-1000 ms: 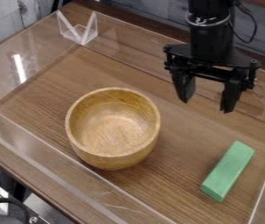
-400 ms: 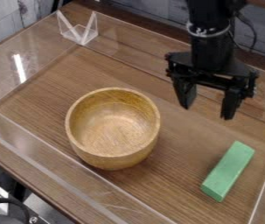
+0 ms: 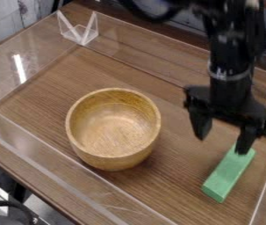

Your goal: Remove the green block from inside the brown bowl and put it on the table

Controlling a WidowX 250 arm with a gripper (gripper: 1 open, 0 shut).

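Note:
The green block (image 3: 226, 176) lies flat on the table (image 3: 159, 185) at the right, well outside the brown bowl (image 3: 114, 127). The bowl stands left of centre and shows only its bare wooden inside. My gripper (image 3: 224, 139) hangs pointing straight down just above the block's far end, open, with nothing between its two dark fingers. The right finger (image 3: 245, 141) reaches down to about the block's upper tip; I cannot tell whether it touches.
Clear acrylic walls (image 3: 30, 53) border the tabletop on all sides. A small clear folded stand (image 3: 79, 28) sits at the back left corner. The right wall runs close beside the block.
My gripper has dropped and shifted toward the near right, from the back of the table down to just over the green block. Bowl and block stay in place.

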